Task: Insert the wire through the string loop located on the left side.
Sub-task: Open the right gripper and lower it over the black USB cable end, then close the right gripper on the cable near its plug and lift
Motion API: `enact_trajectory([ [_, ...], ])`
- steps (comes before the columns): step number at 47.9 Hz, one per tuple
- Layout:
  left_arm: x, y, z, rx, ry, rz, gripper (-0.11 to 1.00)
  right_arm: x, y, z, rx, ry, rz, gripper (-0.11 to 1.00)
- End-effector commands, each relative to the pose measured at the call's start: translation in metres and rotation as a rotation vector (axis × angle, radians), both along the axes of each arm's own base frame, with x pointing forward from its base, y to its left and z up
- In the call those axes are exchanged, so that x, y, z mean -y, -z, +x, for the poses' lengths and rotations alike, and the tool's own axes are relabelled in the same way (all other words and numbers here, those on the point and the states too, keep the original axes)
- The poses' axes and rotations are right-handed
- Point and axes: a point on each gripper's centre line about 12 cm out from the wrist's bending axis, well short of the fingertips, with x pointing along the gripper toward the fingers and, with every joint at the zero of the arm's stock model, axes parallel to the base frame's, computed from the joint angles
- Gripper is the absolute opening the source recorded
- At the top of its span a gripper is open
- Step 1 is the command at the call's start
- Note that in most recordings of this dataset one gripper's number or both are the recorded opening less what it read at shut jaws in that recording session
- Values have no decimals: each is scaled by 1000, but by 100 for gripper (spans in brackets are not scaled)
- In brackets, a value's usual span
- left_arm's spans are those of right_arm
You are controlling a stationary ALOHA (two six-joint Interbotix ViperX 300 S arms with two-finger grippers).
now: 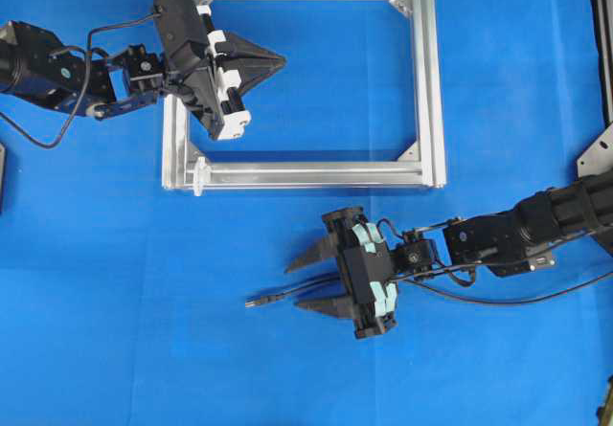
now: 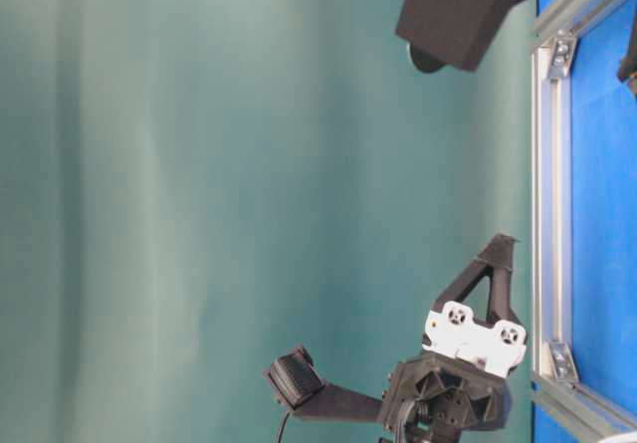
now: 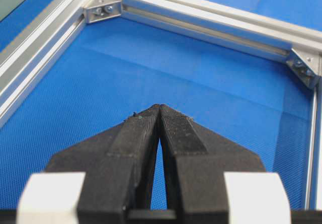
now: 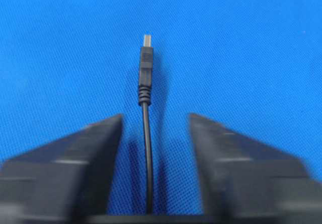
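Observation:
The wire (image 1: 287, 295) lies on the blue cloth, its small plug (image 4: 146, 63) pointing left. My right gripper (image 1: 293, 285) straddles it just behind the plug. In the right wrist view the wire (image 4: 146, 133) runs between the two fingers with a gap on each side, so the gripper (image 4: 155, 116) is open and not touching it. The string loop (image 1: 200, 179) shows as a small white piece at the frame's lower left corner. My left gripper (image 1: 283, 60) is shut and empty, hovering inside the frame's upper left; its fingertips (image 3: 160, 105) meet.
The silver aluminium frame (image 1: 426, 110) lies flat at the top centre, with corner brackets (image 3: 103, 11). The wire trails right past the right arm (image 1: 536, 220). A dark metal part (image 1: 599, 153) sits at the right edge.

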Motion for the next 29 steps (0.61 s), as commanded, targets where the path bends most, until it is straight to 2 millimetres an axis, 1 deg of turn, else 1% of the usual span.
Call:
enact_trajectory([
  [1, 0, -16, 1, 44, 2, 13, 0, -2, -12, 6, 43, 0, 10, 33],
  [6, 0, -16, 2, 45, 2, 15, 0, 0, -11, 5, 41, -1, 6, 8],
  [9, 0, -16, 2, 46, 2, 13, 0, 0, -12, 6, 43, -1, 7, 0],
  [22, 0, -16, 1, 46, 2, 13, 0, -1, -12, 6, 41, -1, 6, 0],
  [29, 0, -16, 2, 47, 2, 14, 0, -1, -20, 6, 46, 0, 13, 0],
])
